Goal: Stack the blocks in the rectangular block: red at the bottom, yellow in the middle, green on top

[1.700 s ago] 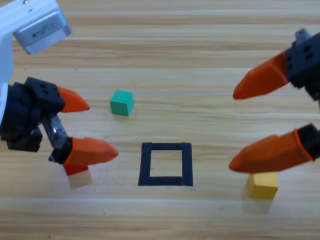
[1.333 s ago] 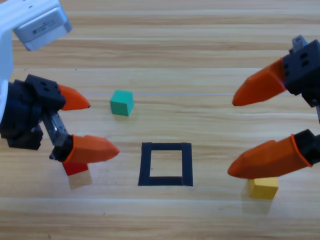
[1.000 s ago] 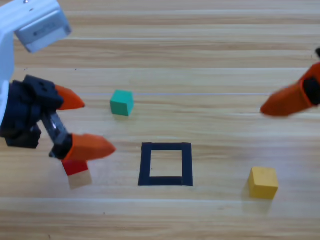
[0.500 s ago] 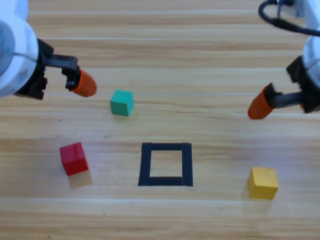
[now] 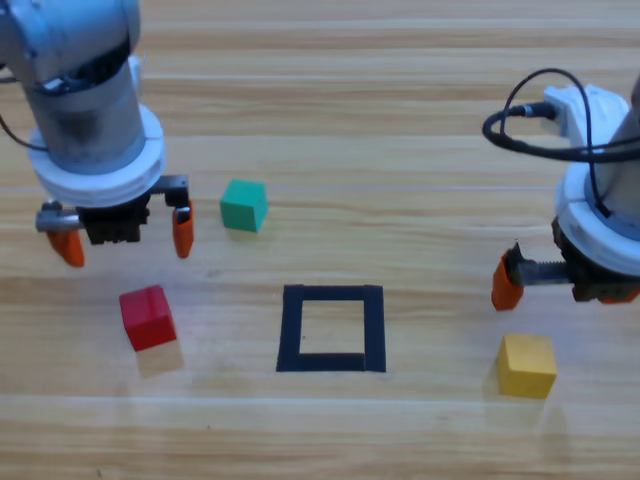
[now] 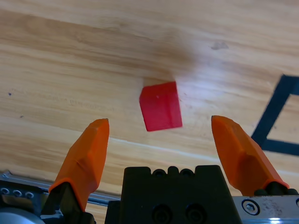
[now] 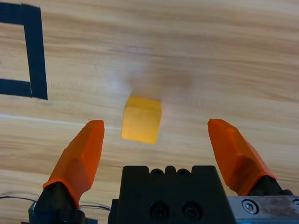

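Left wrist view: the left tool (image 6: 159, 140), jaws wide, hangs above the small red cube (image 6: 160, 106) on the wooden desk (image 6: 70, 60), left of the dark tape square (image 5: 331, 328); the cube sits skewed, so closing could twist it. Right tool (image 7: 161, 142), also wide, hovers over the yellow cube (image 7: 141, 119).

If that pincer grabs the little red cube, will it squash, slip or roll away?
The red cube has flat faces and sharp edges, so it probably sits still rather than rolling. It looks solid and plain, so it likely stays stiff when squeezed. Its faces look smooth, so it might slip or twist if the open left pincer, hanging above it, closes off-centre.
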You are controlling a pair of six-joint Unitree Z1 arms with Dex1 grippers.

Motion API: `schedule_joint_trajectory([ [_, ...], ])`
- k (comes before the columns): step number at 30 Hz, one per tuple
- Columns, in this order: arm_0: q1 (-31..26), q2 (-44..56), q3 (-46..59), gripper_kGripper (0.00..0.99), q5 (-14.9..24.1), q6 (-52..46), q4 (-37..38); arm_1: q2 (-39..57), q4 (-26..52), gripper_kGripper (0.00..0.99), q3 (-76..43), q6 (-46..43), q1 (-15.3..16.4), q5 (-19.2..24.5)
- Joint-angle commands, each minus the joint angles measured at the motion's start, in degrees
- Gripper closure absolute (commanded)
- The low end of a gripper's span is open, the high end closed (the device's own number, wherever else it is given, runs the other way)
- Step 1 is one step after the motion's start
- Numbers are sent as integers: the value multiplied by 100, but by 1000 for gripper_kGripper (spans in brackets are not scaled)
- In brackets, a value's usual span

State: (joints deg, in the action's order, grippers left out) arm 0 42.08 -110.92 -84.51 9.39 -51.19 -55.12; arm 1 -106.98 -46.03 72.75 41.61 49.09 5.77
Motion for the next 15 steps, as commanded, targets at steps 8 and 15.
schedule_joint_trajectory([
  [8,-341,-272,734,57,-526,-629,722,-807,138,54,-402,93,-49,-568],
  [15,-341,-202,1402,57,-710,-664,1469,-912,411,65,-508,93,-49,-533],
])
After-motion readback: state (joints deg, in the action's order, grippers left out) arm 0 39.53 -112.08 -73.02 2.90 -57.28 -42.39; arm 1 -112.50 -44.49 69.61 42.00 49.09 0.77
